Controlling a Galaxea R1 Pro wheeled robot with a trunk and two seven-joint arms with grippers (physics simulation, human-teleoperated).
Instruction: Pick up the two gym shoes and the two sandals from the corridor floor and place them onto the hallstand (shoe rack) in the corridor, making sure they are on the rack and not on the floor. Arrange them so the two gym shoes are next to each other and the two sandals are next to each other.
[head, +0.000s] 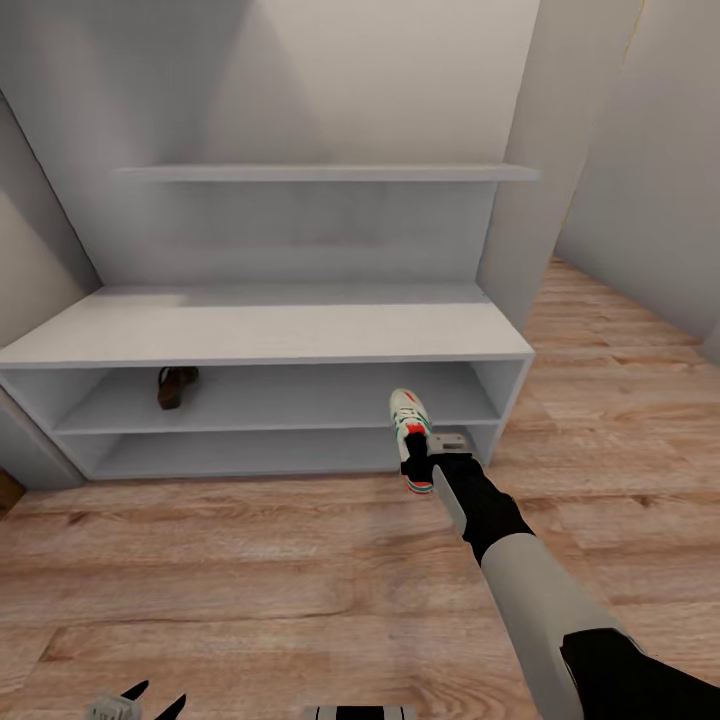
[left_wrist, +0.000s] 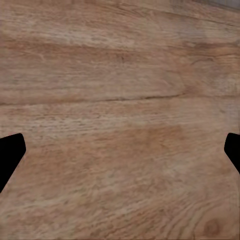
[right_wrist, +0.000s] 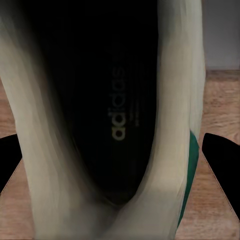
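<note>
Head view: gym shoe (head: 411, 430) between right claw (head: 418, 466) fingers, before hallstand (head: 270, 335).

- Brand text "adidas" is printed in pale lettering on the dark insole of the gym shoe (right_wrist: 100, 115), seen in the right wrist view; the word runs lengthwise along the insole.
- Smaller print beside it is too blurred to read.

One gym shoe (head: 411, 432), seemingly one sandal (head: 176, 386), and one hallstand (head: 270, 330) with two lower shelves.
</note>
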